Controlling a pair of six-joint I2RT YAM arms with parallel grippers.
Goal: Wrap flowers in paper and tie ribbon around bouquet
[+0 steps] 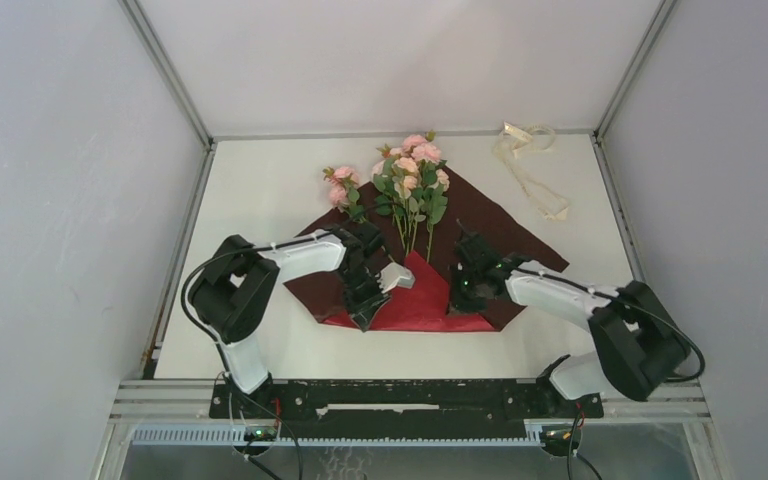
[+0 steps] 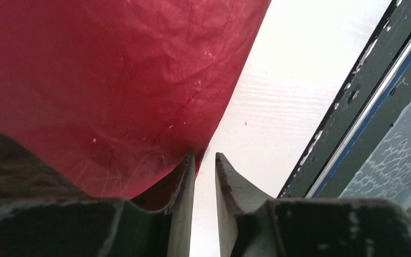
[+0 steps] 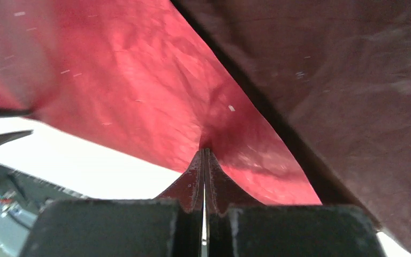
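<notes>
**Op 1:** Paper, how does it look from your end?

**Op 2:** Dark red and crinkled, a diamond on the white table, with its near corner raised and brighter red. My left arm bends over that fold. The left jaws are a narrow slit, and the sheet brushes one fingertip. The flowers, pink blooms on thin green stalks, lie mid-sheet.

**Op 1:** And the right?

**Op 2:** My right arm reaches in low and the shut right jaws press on the paper's fold. The floppy cream ribbon lies far right.
</notes>
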